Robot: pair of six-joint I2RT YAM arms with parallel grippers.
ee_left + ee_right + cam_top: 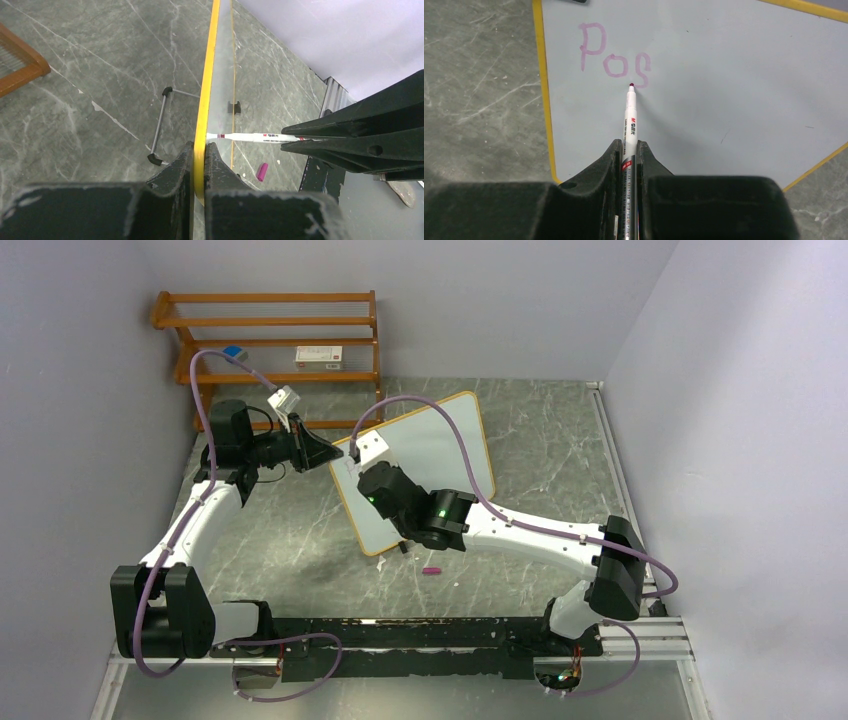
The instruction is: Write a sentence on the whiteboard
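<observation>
Grey marbled tabletop [540, 440], plain lilac walls [500, 300], orange wooden rack [265, 297] at 11 o'clock. Yellowish-framed rectangular whiteboard [430, 450] stands dead centre, left gripper [199, 150] clamped on its edge. Right gripper [628, 147] pinches a slim white marker [630, 112], tip on the purple sentence [614, 52], just "Pos".

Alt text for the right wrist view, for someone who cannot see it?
The right gripper grips a white marker whose tip meets the whiteboard at the foot of purple handwriting reading "Pos". The board's yellow frame runs down the left, beside a grey marbled table.
</observation>
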